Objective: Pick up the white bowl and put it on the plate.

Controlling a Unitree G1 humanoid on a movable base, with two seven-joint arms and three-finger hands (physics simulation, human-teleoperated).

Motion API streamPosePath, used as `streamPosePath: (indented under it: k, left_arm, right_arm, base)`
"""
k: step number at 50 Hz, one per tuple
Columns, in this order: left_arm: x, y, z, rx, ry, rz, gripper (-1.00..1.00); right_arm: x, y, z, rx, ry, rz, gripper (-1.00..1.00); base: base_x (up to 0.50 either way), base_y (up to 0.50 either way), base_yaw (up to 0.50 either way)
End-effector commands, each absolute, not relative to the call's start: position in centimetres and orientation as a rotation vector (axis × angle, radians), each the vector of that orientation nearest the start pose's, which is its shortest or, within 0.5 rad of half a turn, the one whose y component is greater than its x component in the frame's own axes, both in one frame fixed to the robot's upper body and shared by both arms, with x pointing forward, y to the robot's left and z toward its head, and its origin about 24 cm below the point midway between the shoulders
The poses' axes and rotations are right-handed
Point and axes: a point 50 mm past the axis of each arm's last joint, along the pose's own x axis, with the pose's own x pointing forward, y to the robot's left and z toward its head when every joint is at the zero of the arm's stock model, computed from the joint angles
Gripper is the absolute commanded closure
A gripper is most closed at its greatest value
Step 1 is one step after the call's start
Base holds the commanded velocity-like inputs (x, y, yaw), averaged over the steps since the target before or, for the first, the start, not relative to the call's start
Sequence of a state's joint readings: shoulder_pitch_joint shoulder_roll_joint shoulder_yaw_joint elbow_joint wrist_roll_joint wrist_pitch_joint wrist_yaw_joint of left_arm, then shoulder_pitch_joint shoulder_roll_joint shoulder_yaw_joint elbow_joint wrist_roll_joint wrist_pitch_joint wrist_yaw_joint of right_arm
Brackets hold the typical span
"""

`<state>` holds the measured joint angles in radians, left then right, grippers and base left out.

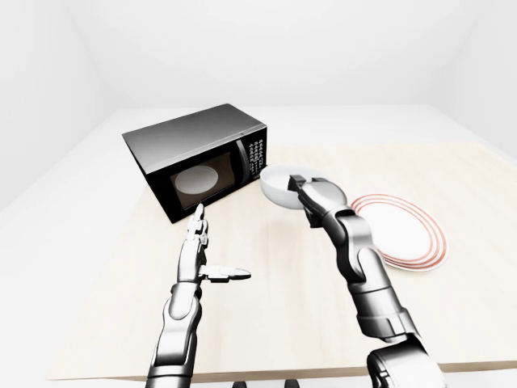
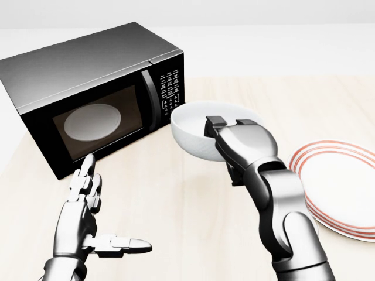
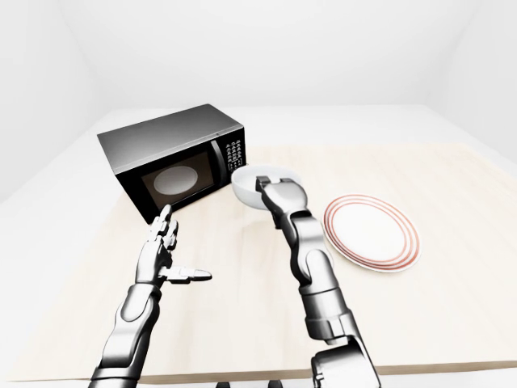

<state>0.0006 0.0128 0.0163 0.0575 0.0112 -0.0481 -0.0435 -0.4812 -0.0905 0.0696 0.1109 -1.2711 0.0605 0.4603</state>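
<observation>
Beside the microwave (image 2: 94, 111), at the middle of the head view, my right hand (image 2: 234, 137) grips the white bowl (image 2: 196, 132) by its near rim, fingers hooked over the edge and closed on it. I judge the bowl to be lifted off the wooden table (image 2: 176, 199), though how high it sits I cannot tell for sure. It hangs close to the microwave's keypad side, tilted a little toward me.

My left hand (image 2: 88, 216) hovers over the table at the lower left, fingers straight, thumb stuck out sideways, holding nothing.

The plate (image 3: 371, 230), white with red rings, lies flat on the table to the right of the bowl, apart from it, with nothing on it.

So I take the pick-up as done and the carry as the step in hand. Next I need to swing the bowl rightward until it is over the plate's middle, level it, lower it until it rests there, then let my fingers go. The grip on one rim looks thin, so I should move slowly to keep the bowl from tipping.
</observation>
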Motion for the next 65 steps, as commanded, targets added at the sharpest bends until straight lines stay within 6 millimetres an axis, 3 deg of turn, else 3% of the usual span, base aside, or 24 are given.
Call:
streamPosePath:
  k: [1, 9, 20, 65]
  left_arm:
    - [25.3, 15.3, 3.2, 0.025, 0.011, -0.028, -1.0]
    - [25.4, 15.3, 3.1, 0.025, 0.012, -0.026, -1.0]
    - [25.3, 15.3, 3.1, 0.027, 0.011, -0.026, -1.0]
    - [25.3, 15.3, 3.1, 0.036, 0.01, -0.026, -1.0]
  right_arm:
    - [33.6, -12.7, 13.4, -1.458, -0.083, 0.168, 1.0]
    - [34.4, -14.4, 13.7, -1.57, -0.086, 0.05, 1.0]
    - [34.4, -15.9, 13.3, -1.597, -0.053, 0.009, 1.0]
    - [33.0, -24.8, 11.9, -1.502, 0.13, -0.16, 1.0]
  base:
    - [0.0, 0.0, 0.0]
    - [0.0, 0.0, 0.0]
    - [0.0, 0.0, 0.0]
    - [0.0, 0.0, 0.0]
